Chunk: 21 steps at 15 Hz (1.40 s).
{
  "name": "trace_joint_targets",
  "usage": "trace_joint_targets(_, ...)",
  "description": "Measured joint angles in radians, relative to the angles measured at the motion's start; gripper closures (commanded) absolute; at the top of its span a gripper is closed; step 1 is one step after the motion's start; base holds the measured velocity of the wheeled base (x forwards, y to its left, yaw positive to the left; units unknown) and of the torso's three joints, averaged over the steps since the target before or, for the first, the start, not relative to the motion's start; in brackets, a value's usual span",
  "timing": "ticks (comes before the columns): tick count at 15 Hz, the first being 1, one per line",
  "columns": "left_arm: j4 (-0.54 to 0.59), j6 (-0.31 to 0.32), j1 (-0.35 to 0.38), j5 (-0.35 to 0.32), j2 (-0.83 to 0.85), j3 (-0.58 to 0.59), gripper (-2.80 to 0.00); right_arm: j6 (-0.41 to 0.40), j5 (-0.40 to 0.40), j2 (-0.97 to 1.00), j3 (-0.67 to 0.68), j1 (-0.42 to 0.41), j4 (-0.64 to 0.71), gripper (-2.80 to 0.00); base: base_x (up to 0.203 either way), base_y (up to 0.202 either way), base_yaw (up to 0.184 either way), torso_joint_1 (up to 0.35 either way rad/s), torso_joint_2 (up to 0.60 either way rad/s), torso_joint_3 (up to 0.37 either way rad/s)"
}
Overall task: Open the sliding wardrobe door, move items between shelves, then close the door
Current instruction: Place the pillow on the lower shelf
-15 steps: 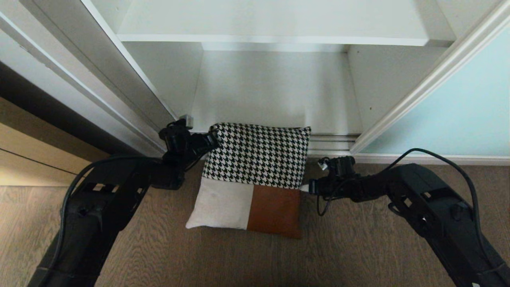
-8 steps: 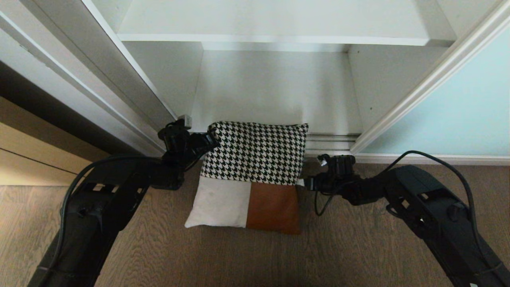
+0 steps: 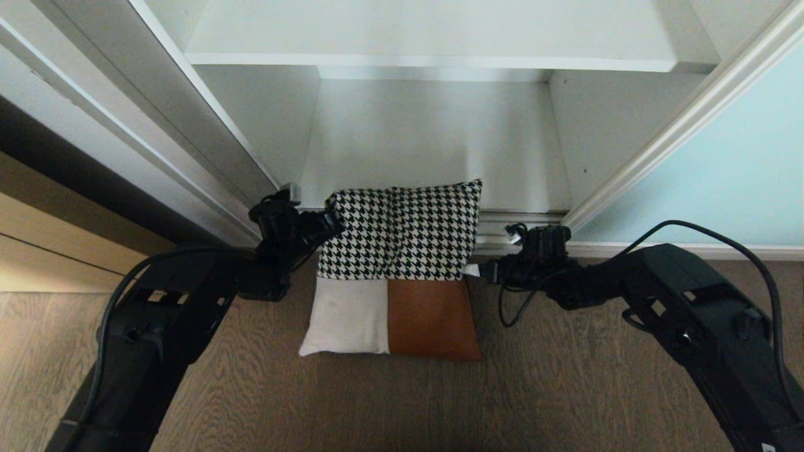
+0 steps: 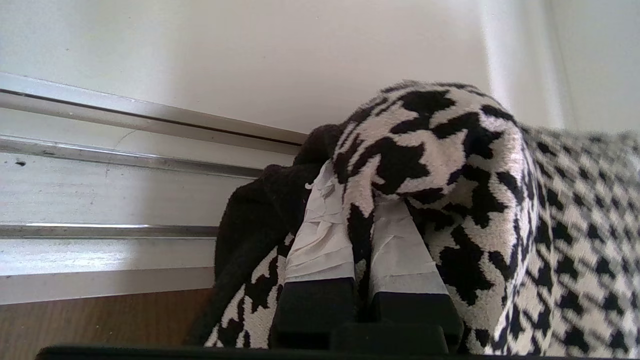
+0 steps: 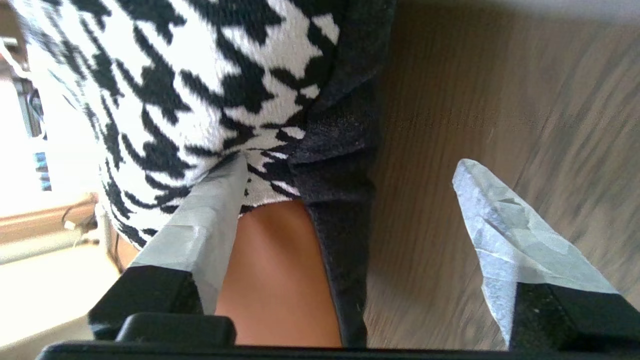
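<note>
The item, a cushion (image 3: pixel 402 238) patched in black-and-white houndstooth, beige and rust-orange, lies on the floor at the wardrobe's threshold, its far edge over the door track. My left gripper (image 3: pixel 333 221) is shut on its far left corner; the taped fingers (image 4: pixel 320 235) pinch houndstooth cloth (image 4: pixel 450 140). My right gripper (image 3: pixel 480 271) is open at the cushion's right edge, with the black side seam (image 5: pixel 345 180) between its spread fingers. The lower shelf (image 3: pixel 433 144) and the upper shelf (image 3: pixel 433 31) are bare. The sliding wardrobe door (image 3: pixel 722 188), aqua glass, stands at the right.
The silver door track (image 3: pixel 521 223) runs along the wardrobe's base. Brown wood-grain floor (image 3: pixel 402 408) spreads in front. A grey frame post (image 3: pixel 157 125) and a tan wooden panel (image 3: pixel 38 251) stand at the left.
My right gripper has opened, letting go of the cushion's right edge, and has shifted slightly toward the wardrobe. The cushion's far right corner now sits farther in. The left grip is unchanged.
</note>
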Motion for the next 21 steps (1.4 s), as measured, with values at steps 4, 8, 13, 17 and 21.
trace_joint_targets(4, 0.003, 0.001, -0.001, 0.0, 0.001, 0.0, 0.0, 0.015, 0.001, 0.017, -0.035, -0.006, -0.007, -2.8, 0.0, 0.0, 0.0, 0.0, 0.0, 0.0)
trace_joint_targets(8, 0.012, -0.007, 0.0, -0.005, 0.001, -0.002, 0.0, 0.016, -0.007, 0.047, -0.042, -0.024, -0.036, -2.8, 0.0, 0.0, 0.0, 0.0, 0.0, 0.0)
trace_joint_targets(13, 0.014, -0.024, 0.001, -0.004, 0.001, -0.003, 0.0, 0.018, -0.002, 0.06, -0.044, -0.056, -0.042, -2.8, 0.0, 0.0, 0.0, 0.0, 0.0, 0.0)
trace_joint_targets(17, 0.015, -0.025, 0.001, -0.006, 0.003, -0.003, 0.0, 0.016, -0.007, 0.057, -0.045, -0.083, -0.056, -2.8, 0.0, 0.0, 0.0, 0.0, 0.0, 0.0)
trace_joint_targets(21, 0.017, -0.025, 0.0, -0.008, 0.004, -0.003, 0.0, 0.016, -0.007, 0.061, -0.044, -0.083, -0.058, -2.8, 0.0, 0.0, 0.0, 0.0, 0.0, 0.0)
